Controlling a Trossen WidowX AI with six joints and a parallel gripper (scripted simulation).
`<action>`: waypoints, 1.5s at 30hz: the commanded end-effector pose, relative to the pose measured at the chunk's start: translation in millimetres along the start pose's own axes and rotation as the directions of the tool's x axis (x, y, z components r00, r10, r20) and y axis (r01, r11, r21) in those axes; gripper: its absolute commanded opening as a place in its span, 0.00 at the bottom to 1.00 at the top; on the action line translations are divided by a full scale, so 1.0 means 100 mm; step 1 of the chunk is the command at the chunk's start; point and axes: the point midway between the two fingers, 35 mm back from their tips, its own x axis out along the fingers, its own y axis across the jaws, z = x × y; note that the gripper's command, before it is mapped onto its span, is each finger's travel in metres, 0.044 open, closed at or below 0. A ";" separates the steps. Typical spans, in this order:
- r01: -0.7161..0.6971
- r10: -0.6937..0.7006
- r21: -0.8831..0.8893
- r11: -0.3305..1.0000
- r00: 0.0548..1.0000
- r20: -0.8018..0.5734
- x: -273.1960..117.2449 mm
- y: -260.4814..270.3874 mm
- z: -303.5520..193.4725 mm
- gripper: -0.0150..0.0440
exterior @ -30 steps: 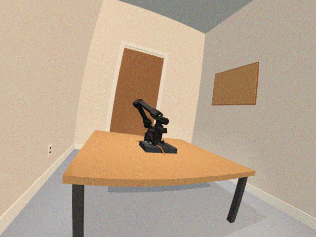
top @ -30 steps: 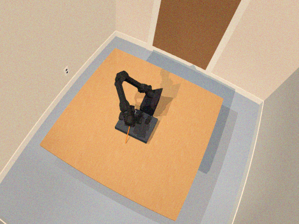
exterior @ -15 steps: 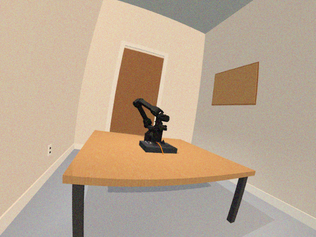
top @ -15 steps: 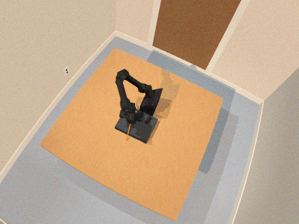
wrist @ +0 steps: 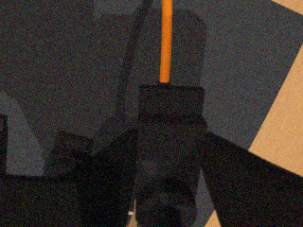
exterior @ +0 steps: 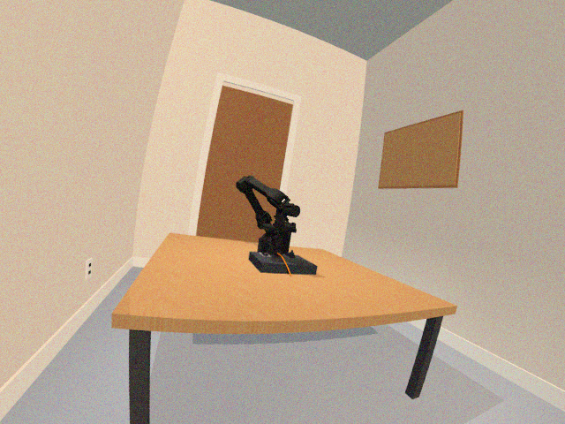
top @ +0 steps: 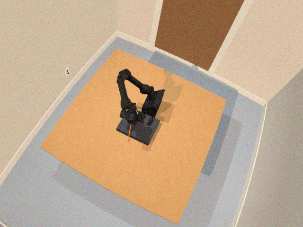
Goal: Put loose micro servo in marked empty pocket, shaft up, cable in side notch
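Observation:
The black micro servo (wrist: 171, 106) is between the fingers, its orange cable (top: 129, 133) (exterior: 285, 264) (wrist: 166, 43) running away from the gripper past the deck's edge. My gripper (wrist: 169, 139) is shut on the servo, one finger against each side. A round boss (wrist: 166, 200) shows on the servo's upper face. The servo is over the dark deck (top: 144, 133) (exterior: 298, 267) (wrist: 237, 85); the cable's shadow lies apart from the cable, so the servo looks slightly raised. The arm hides the servo in the top and exterior views. Only a small white fleck of marking shows beside it; the pocket itself is hidden.
A tall dark panel (top: 159, 99) stands at the back of the deck. A small dark block (top: 149, 121) (wrist: 73, 144) sits on the deck to one side of the gripper. The deck stands on the wooden table (top: 102, 156) (exterior: 219, 296).

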 end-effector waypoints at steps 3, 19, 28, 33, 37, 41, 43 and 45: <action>0.002 -0.002 -0.001 1.000 1.000 0.001 -0.01 -0.19 -0.06 0.25; 0.002 -0.002 -0.420 0.908 1.000 0.001 -0.01 -0.19 -0.06 0.25; 0.002 -0.002 -0.678 0.735 1.000 0.001 -0.01 -0.19 -0.06 0.25; 0.002 -0.001 -0.795 0.607 1.000 0.001 -0.01 -0.19 -0.06 0.25; 0.001 -0.001 -0.871 0.491 1.000 0.001 -0.01 -0.19 -0.06 0.25; 0.001 -0.001 -0.931 0.365 1.000 0.001 -0.01 -0.19 -0.06 0.25; 0.001 -0.001 -0.954 0.300 1.000 0.001 -0.01 -0.19 -0.06 0.25; 0.001 -0.001 -0.973 0.232 1.000 0.001 -0.01 -0.19 -0.06 0.25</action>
